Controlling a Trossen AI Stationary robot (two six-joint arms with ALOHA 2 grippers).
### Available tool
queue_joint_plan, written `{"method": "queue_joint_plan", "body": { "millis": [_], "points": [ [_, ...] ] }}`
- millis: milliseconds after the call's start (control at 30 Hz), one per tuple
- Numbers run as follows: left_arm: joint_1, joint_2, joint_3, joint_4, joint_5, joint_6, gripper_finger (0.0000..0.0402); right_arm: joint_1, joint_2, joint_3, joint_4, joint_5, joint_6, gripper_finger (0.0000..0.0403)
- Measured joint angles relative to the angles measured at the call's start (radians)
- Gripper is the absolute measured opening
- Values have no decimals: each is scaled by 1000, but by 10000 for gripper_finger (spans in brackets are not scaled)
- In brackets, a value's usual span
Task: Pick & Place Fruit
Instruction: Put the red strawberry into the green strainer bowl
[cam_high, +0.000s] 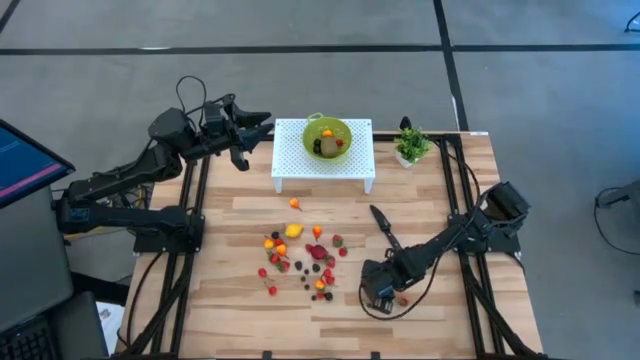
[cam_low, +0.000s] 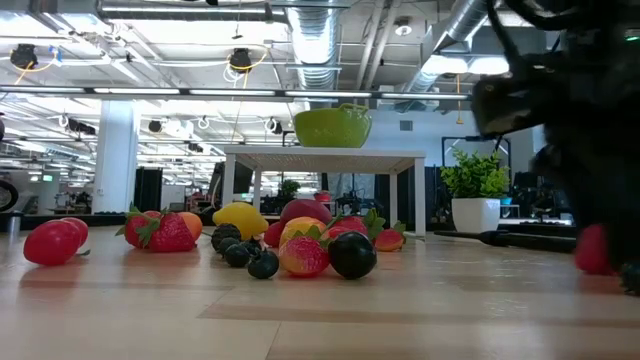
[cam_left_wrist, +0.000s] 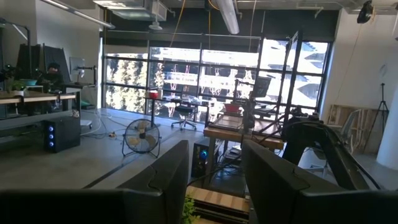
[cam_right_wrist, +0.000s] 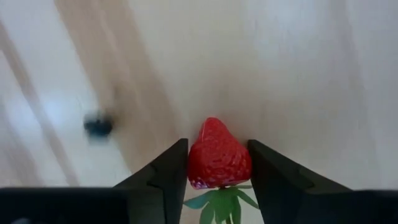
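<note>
- The table (cam_high: 430, 215) was pale wood slats; both arms reached over it, the left one from the far left corner, the right one from the right edge toward the near middle.
- A white stand (cam_high: 300, 160) stood at the far middle of the table; a green bowl (cam_high: 327, 137) sat on top of it with a few fruits inside.
- The left gripper (cam_high: 262, 128) hung just left of the stand, off the table surface; its fingers (cam_left_wrist: 161, 180) stood apart with nothing between them, looking out into the room.
- The right gripper (cam_high: 380, 297) was down at the table, right of the scattered fruit; its fingers (cam_right_wrist: 165, 171) sat against both sides of a red strawberry (cam_right_wrist: 219, 160), green leaves toward the wrist; grasping it, as far as I could see.
- A potted plant (cam_high: 410, 145) stood right of the stand; a black knife (cam_high: 385, 226) lay between the plant and the right gripper.
- The loose fruit (cam_high: 305, 255) lay in a cluster at the table's middle: red, orange, yellow and dark pieces, some touching; one orange piece (cam_high: 295, 204) lay apart, nearer the stand.
</note>
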Motion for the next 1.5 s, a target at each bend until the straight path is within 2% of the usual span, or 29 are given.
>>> {"method": "queue_joint_plan", "body": {
  "millis": [133, 367, 600, 867, 1167, 1367, 1500],
  "points": [
    [0, 0, 0, 0, 0, 0, 142, -33, 1, 1, 45, 35, -53, 158],
    [0, 0, 0, 0, 0, 0, 142, -112, 0, 44, 76, 22, -203, 127],
    [0, 0, 0, 0, 0, 0, 142, -195, 0, 139, 66, 14, -404, 152],
    [0, 0, 0, 0, 0, 0, 142, -325, 0, 307, -53, 14, -654, 130],
    [0, 0, 0, 0, 0, 0, 142, -518, 0, 529, -108, 21, -937, 151],
    [0, 0, 0, 0, 0, 0, 142, -667, -1, 678, -103, 22, -1033, 135],
    [0, 0, 0, 0, 0, 0, 142, -759, -2, 743, -87, 22, -1055, 147]
  ]
}}
